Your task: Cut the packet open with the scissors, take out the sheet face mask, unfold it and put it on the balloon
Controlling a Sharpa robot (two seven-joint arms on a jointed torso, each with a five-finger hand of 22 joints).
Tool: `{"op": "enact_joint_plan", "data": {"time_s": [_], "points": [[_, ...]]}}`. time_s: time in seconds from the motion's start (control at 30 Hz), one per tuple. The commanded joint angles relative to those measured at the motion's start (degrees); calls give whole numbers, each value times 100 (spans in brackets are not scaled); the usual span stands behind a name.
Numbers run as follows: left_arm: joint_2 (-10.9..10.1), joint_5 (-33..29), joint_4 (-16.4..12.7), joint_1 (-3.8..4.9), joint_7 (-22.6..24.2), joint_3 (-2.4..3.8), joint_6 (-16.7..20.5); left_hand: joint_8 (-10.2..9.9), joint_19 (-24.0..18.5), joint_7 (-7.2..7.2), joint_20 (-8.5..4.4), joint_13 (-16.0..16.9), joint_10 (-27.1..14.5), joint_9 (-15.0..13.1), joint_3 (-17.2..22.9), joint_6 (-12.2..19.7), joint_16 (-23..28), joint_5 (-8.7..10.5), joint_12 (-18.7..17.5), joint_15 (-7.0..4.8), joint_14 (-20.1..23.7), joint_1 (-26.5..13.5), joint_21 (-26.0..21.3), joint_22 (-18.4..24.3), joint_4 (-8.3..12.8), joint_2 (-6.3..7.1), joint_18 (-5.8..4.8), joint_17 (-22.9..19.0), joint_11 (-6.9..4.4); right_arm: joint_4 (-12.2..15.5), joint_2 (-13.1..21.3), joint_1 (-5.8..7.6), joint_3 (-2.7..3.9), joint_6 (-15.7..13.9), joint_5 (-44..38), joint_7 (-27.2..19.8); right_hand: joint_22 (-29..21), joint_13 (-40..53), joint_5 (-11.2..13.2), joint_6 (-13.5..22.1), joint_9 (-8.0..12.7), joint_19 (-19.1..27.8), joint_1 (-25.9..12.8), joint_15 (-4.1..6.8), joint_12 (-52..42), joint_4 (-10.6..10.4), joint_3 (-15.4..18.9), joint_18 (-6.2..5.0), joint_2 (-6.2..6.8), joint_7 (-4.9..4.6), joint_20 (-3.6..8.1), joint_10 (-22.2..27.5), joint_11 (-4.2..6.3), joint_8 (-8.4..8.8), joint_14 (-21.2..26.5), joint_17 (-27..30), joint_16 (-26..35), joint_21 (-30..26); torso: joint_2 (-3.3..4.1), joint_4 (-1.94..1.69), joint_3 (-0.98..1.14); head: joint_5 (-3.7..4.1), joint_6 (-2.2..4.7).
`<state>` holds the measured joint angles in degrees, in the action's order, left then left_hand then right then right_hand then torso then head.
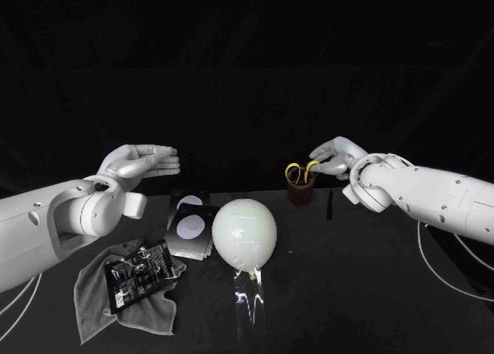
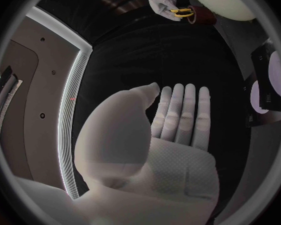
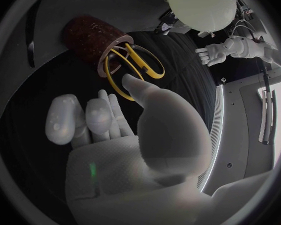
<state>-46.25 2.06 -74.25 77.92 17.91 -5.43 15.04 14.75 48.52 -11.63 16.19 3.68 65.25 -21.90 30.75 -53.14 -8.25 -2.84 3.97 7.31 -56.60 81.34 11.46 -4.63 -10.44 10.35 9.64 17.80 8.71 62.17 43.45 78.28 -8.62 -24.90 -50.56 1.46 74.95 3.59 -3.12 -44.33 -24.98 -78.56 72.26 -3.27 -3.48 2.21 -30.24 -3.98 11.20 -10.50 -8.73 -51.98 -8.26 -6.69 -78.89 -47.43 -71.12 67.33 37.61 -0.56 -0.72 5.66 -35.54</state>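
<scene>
While the scissors (image 1: 302, 171) stand handles-up in the brown cup (image 1: 301, 195), the step in hand looks like the pick-up; cutting not yet begun.

Head view: right hand (image 1: 334, 156) is just above the yellow handles, fingertips bent down twd them; can't tell if they touch. Left hand (image 1: 143, 164) is up off the table, well apart, fingers straight & together, holding nothing. Balloon (image 1: 244, 232) lies mid-table. A silvery packet (image 1: 189, 225) is just beside it on the robot's left, and a dark packet (image 1: 141, 274) lies on a grey cloth (image 1: 95, 299) nearer the robot. Which one is for cutting, can't say.

Left wrist view: palm flat, fingers (image 2: 178, 115) side by side, empty.

Right wrist view: thumb & fingers (image 3: 65, 117) are apart w/ a yellow loop running btwn them, nothing gripped as far as I can see.

Next, prob.: close thumb & fingers on the loop and lift straight up w/o tipping the cup. Then carry to the packet, which the left hand would need to steady.
</scene>
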Motion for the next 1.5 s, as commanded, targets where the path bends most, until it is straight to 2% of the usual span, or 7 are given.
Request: {"op": "enact_joint_plan", "data": {"time_s": [0.03, 0.1, 0.23, 0.8, 1.1, 1.23, 1.5], "points": [[2, -52, -4, -9, 95, 8, -83, -16, -36, -6, 10, -1, 51, 6, 24, -44, -33, 8, -8, -1, -53, -7, -24, 8, -11, 43, 67, 7, 0, 36, 35, -12, 1, 196, -178, 74, 760, 2, 31, 246, 93, 42, 32, -19, -14, 18, 120, -109, 39, 24, -31, 170, -35, 119, 49, 35, 17, -61, -2, -3, 2, 24, 14], [-1, -56, -2, -14, 97, 8, -84, -16, -36, -6, 10, -1, 51, 6, 24, -44, -33, 8, -8, -1, -53, -7, -24, 8, -11, 43, 67, 7, 0, 55, 66, -16, 0, 202, -213, 89, 738, 2, 34, 595, 255, 72, 90, -51, -22, 55, 213, -119, 30, 17, -57, 350, -71, 222, 85, 96, 34, -127, -2, -3, 4, 23, 18], [-9, -74, -2, -23, 104, 8, -85, -17, -35, -7, 10, -2, 49, 8, 26, -43, -32, 8, -10, -1, -52, -3, -24, 8, -8, 44, 68, 7, 0, 93, 139, -21, 0, 210, -252, 117, 726, 12, 28, 714, 327, 79, 351, -65, -46, 224, 223, -128, -56, -69, -81, 437, -91, 256, 114, 134, 29, -160, 4, -2, 1, 30, 24], [-19, -98, 16, -37, 118, 8, -81, -19, -33, -9, 10, -2, 48, 9, 29, -43, -32, 7, -12, 0, -51, 4, -24, 9, -4, 44, 69, 7, 1, 178, 305, -23, 1, 219, -301, 134, 727, 21, 9, 460, 260, 63, 564, -57, -110, 438, 136, -131, -202, -152, -80, 409, -82, 192, 122, 164, 6, -164, 9, -2, 9, 83, 39], [-27, -99, 29, -41, 113, 7, -85, -21, -32, -11, 10, -3, 48, 11, 34, -43, -32, 7, -14, 0, -50, 12, -24, 9, 1, 43, 70, 7, 2, 218, 328, -23, 1, 306, -243, 96, 723, 18, -2, 362, 237, 67, 514, -54, -122, 466, 160, -134, -176, -152, -79, 407, -81, 169, 128, 194, 9, -183, 9, -9, -1, 107, 39], [-34, -103, 31, -42, 107, 7, -95, -21, -32, -11, 10, -3, 48, 11, 34, -43, -32, 7, -14, 0, -50, 12, -24, 9, 1, 43, 70, 7, 2, 273, 368, -22, 1, 371, -207, 55, 679, 14, -116, 491, 333, 135, 261, -76, -118, 386, 536, -157, -57, -80, -94, 481, -97, 210, 184, 299, 36, -327, 8, -6, -3, 114, 47], [-40, -131, 29, -45, 110, 6, -105, -22, -31, -12, 10, -3, 47, 13, 35, -43, -31, 7, -15, 1, -49, 15, -24, 10, 3, 44, 71, 7, 3, 304, 391, -21, 2, 267, -121, -37, 668, 17, 1, 573, 430, 133, 269, -79, -164, 295, 1143, -160, -159, -86, -103, 485, -99, 231, 199, 340, 6, -368, 4, -10, 6, 115, 51]]}}
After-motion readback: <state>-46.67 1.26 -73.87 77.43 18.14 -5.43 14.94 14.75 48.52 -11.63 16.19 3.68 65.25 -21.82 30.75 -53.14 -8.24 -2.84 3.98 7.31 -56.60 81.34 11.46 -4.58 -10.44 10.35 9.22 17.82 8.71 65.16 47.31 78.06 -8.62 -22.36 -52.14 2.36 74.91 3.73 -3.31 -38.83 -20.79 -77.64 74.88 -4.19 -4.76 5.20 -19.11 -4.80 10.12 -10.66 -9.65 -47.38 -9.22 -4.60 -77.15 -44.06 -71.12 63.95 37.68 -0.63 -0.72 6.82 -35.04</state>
